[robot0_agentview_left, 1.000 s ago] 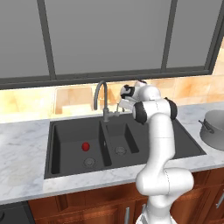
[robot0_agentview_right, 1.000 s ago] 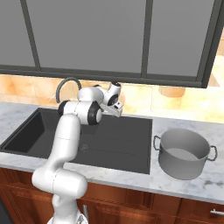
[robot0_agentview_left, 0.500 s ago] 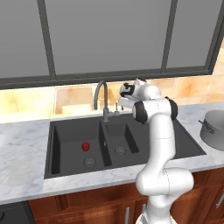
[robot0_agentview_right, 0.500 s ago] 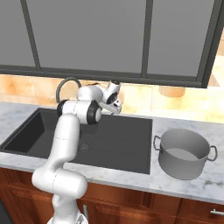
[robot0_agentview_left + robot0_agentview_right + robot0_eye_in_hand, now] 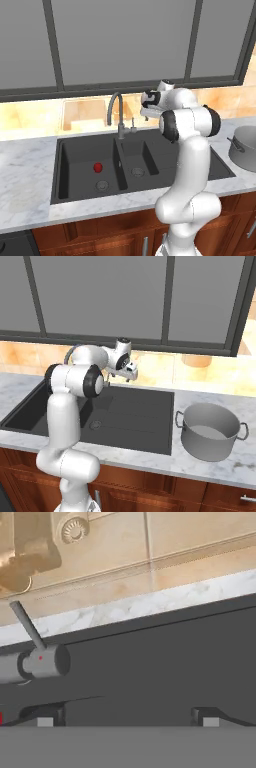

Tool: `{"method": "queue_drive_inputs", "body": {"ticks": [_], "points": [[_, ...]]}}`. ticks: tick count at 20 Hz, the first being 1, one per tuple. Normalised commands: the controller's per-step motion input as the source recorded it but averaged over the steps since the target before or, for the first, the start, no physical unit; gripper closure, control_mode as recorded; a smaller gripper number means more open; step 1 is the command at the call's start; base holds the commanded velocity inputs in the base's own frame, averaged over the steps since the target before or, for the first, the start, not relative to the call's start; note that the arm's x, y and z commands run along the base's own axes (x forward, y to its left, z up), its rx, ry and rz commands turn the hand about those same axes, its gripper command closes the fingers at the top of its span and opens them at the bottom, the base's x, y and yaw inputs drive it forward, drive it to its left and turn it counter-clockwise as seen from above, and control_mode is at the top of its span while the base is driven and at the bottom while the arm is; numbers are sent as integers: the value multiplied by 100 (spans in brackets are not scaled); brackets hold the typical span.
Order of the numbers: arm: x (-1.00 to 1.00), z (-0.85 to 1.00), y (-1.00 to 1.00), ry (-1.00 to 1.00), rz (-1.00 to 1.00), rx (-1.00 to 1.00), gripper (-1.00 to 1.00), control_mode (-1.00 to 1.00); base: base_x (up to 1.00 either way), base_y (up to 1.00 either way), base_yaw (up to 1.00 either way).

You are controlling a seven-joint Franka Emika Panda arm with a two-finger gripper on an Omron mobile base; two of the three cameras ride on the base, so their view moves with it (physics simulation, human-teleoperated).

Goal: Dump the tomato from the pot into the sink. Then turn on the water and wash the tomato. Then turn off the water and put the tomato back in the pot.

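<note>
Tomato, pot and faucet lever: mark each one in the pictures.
tomato (image 5: 98,166), left base view, middle of the red ball.
pot (image 5: 210,442), right base view, front of its grey wall.
faucet lever (image 5: 26,626), hand view, mid-shaft of the thin rod.

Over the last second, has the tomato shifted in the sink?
No. In the left base view the tomato sits in the wide basin of the sink just up-left of the round drain, same as before.

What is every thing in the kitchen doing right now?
tomato: lying in the wide basin of the sink.
sink: no water visible.
pot: upright on the counter, empty.
faucet: no water running.
faucet handle: untouched, tilted.
gripper: open, empty, beside the faucet.
</note>
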Motion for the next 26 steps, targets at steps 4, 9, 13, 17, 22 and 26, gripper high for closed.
{"method": "queue_drive_inputs", "body": {"ticks": [4, 9, 13, 17, 22, 26], "points": [[-100, 37, 4, 0, 0, -11, -100, -100, 0, 0, 0], [-100, 13, 25, 0, 0, -2, -100, -100, 0, 0, 0], [-86, 33, 54, 7, 0, 0, -100, -100, 0, 0, 0], [-73, 39, 77, 11, 1, 0, -100, -100, 0, 0, 0], [-72, 26, 88, 10, 1, 0, -100, -100, 0, 0, 0], [-71, 14, 87, 8, 0, 0, -100, -100, 0, 0, 0]]}}
